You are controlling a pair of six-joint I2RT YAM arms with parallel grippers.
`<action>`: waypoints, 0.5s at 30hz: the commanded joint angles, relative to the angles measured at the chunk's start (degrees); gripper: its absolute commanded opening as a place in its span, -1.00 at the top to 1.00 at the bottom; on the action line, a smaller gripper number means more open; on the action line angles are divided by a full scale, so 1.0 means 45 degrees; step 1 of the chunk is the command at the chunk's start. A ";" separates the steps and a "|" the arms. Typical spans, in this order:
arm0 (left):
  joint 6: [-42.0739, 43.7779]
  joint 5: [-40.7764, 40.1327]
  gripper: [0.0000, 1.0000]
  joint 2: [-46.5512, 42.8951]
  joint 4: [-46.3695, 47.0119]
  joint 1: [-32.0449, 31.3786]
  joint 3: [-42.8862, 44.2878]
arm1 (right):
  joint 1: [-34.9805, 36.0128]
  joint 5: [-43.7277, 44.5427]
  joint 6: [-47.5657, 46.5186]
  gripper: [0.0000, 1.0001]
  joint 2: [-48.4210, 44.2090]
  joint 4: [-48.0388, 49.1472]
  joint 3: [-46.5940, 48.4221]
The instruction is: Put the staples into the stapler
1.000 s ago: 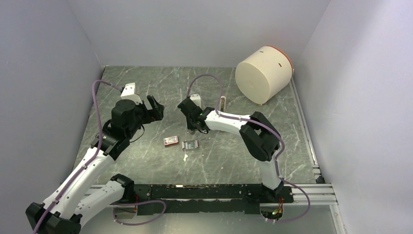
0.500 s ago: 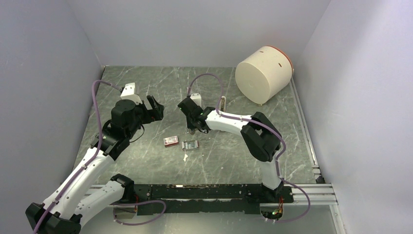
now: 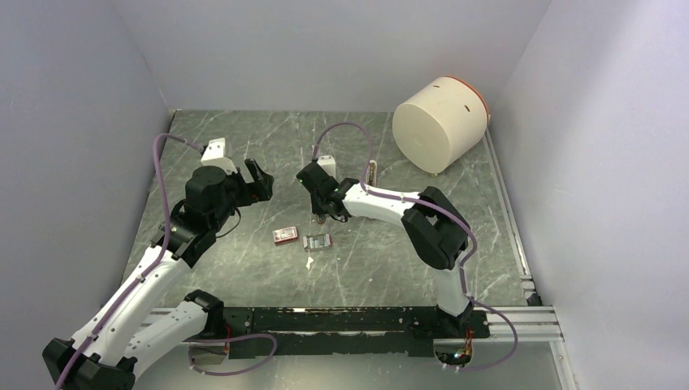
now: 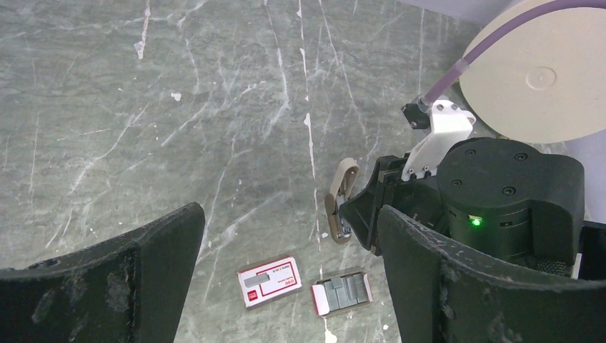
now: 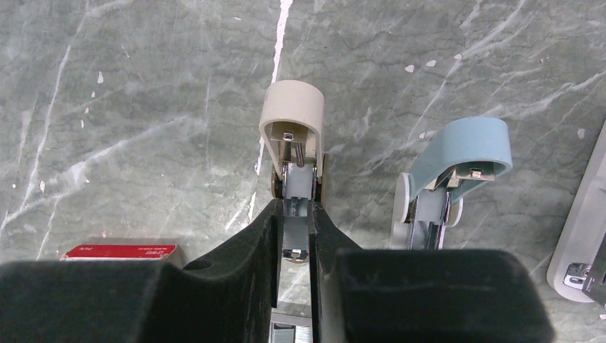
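The staples (image 3: 318,241) lie as silvery-grey strips in a small open tray with a red end (image 4: 344,293), mid-table. Beside it lies the little red-and-white box (image 4: 270,281). The beige stapler (image 5: 291,114) is hinged open, and my right gripper (image 5: 294,214) holds a strip of staples at its metal channel, just beyond the tray (image 3: 322,213). My left gripper (image 4: 289,236) hovers wide open above the box and the tray, holding nothing. It sits left of the right gripper in the top view (image 3: 253,183).
A blue stapler (image 5: 457,164) lies open right of the beige one. Another grey stapler (image 5: 577,239) is at the right edge. A big cream cylinder (image 3: 439,122) lies on its side at the back right. Walls close in three sides.
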 commanded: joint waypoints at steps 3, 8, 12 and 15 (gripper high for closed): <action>0.0194 -0.0042 -0.91 -0.0186 0.0077 0.0052 0.0064 | 0.0036 0.0082 0.0030 0.61 -0.0021 -0.0026 0.0262; 0.0112 -0.0027 -0.90 -0.0186 0.0033 0.0046 0.0027 | 0.0031 -0.0087 0.0095 0.61 -0.0025 0.0137 0.0238; 0.0122 -0.0043 -0.91 -0.0205 0.0054 0.0055 0.0009 | 0.0061 -0.0008 0.0038 0.61 0.0051 0.0089 0.0363; 0.0146 -0.0052 -0.91 -0.0187 0.0030 0.0050 0.0046 | 0.0056 0.0118 0.0020 0.61 0.0217 -0.0114 0.0493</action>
